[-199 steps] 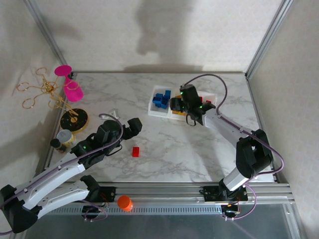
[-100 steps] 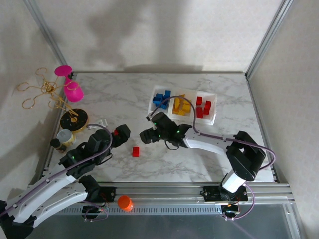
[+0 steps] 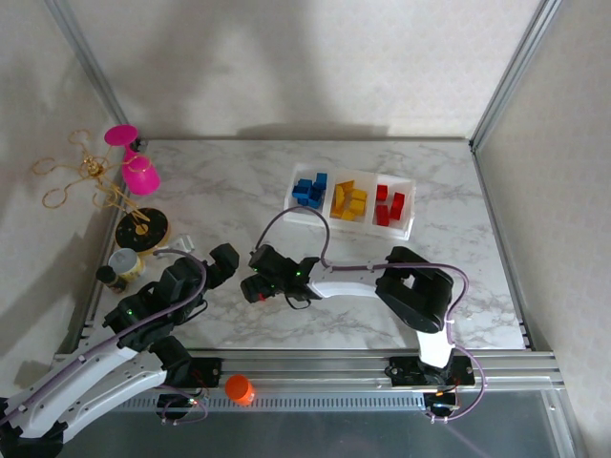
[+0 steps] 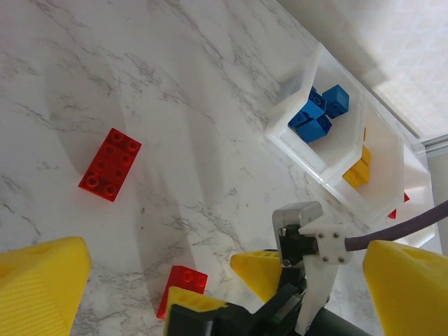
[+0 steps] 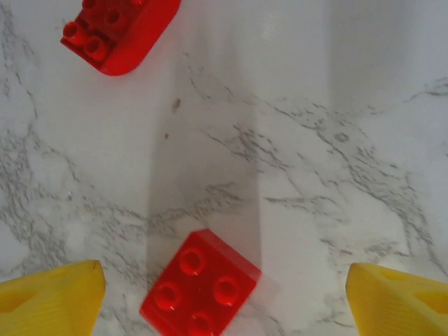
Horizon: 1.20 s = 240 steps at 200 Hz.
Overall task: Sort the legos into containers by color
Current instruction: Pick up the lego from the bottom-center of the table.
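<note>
The containers (image 3: 412,225), a whitish tray with three compartments, hold blue legos (image 3: 308,189), yellow legos (image 3: 348,201) and red legos (image 3: 389,205). A small red four-stud lego (image 5: 199,288) lies on the marble, between the yellow fingers of my open right gripper (image 5: 225,283) but nearer the left one. The jaws touch nothing. A longer red lego (image 4: 110,164) lies further left. My right gripper (image 3: 256,286) reaches low over the near middle of the table. My left gripper (image 3: 218,262) hovers open just left of it, holding nothing. The left wrist view also catches the tray (image 4: 301,94).
A pink cup (image 3: 140,174), a gold wire stand (image 3: 81,176), a black and gold disc (image 3: 143,229) and a small jar (image 3: 122,262) crowd the left edge. An orange cap (image 3: 239,388) sits on the front rail. The two grippers are close together.
My right arm has swung from the tray down and left to the loose red lego, its jaws widening. My left arm has drawn back toward the near left.
</note>
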{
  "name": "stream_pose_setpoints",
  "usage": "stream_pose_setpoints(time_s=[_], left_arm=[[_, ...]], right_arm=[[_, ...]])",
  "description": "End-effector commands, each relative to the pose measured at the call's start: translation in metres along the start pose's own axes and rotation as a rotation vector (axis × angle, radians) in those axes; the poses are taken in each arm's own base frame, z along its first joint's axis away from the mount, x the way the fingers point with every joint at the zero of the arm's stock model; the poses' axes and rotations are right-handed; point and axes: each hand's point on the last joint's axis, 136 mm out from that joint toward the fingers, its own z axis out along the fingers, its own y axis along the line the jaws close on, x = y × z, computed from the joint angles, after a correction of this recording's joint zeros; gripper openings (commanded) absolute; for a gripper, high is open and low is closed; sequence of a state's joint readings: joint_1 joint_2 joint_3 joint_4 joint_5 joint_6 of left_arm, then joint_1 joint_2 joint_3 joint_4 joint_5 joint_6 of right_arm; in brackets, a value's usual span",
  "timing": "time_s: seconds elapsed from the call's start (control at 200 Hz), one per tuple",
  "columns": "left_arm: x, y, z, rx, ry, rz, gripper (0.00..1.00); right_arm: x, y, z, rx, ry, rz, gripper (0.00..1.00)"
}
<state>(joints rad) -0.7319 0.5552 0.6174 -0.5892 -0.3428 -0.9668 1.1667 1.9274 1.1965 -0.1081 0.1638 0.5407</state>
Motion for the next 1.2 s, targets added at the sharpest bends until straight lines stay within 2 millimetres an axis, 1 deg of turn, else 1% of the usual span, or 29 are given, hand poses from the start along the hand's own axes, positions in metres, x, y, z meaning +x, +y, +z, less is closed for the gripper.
stream_pose_setpoints(time_s=[0.0,0.095,0.26,0.38,0.441,0.531,0.576,0.621,0.691,0.731,0.861,0.911,1.041,1.197], left_arm=[[-0.001,0.015,-0.001,-0.060,-0.019,-0.008,1.00],[-0.001,0.016,-0.002,-0.058,-0.020,-0.011,1.00],[0.000,0.014,-0.002,-0.044,-0.019,-0.016,1.00],[0.002,0.013,-0.001,-0.036,-0.011,-0.014,1.00],[0.003,0.014,-0.001,-0.036,-0.008,-0.014,1.00],[0.002,0.013,-0.001,-0.036,-0.010,-0.017,1.00],[0.001,0.013,-0.001,-0.033,-0.015,-0.024,1.00],[0.001,0.011,-0.001,-0.027,-0.015,-0.027,1.00],[0.000,0.009,-0.001,-0.020,-0.018,-0.031,1.00],[-0.001,0.008,-0.002,-0.020,-0.018,-0.027,1.00],[-0.003,0.008,-0.003,-0.026,-0.022,-0.023,1.00],[-0.003,0.009,-0.002,-0.028,-0.025,-0.023,1.00],[-0.003,0.008,-0.002,-0.027,-0.026,-0.022,1.00],[-0.002,0.008,-0.001,-0.030,-0.023,-0.018,1.00]], right_arm=[[0.002,-0.008,0.008,0.126,0.004,0.044,0.89],[0.008,-0.012,0.013,0.148,0.024,0.040,0.86],[0.014,-0.024,0.010,0.216,0.041,0.021,0.81],[0.018,-0.034,0.003,0.253,0.056,-0.006,0.73],[0.021,-0.034,0.001,0.246,0.065,-0.014,0.70],[0.022,-0.034,0.001,0.243,0.074,-0.006,0.59],[0.022,-0.031,0.002,0.233,0.077,0.003,0.57],[0.020,-0.026,0.004,0.216,0.081,0.016,0.57],[0.019,-0.017,0.005,0.181,0.085,0.033,0.65],[0.017,-0.012,0.006,0.164,0.085,0.042,0.67],[0.017,-0.010,0.008,0.162,0.088,0.074,0.70],[0.017,-0.009,0.009,0.157,0.091,0.084,0.70],[0.021,-0.008,0.011,0.161,0.098,0.114,0.65],[0.023,-0.018,0.011,0.217,0.098,0.122,0.63]])
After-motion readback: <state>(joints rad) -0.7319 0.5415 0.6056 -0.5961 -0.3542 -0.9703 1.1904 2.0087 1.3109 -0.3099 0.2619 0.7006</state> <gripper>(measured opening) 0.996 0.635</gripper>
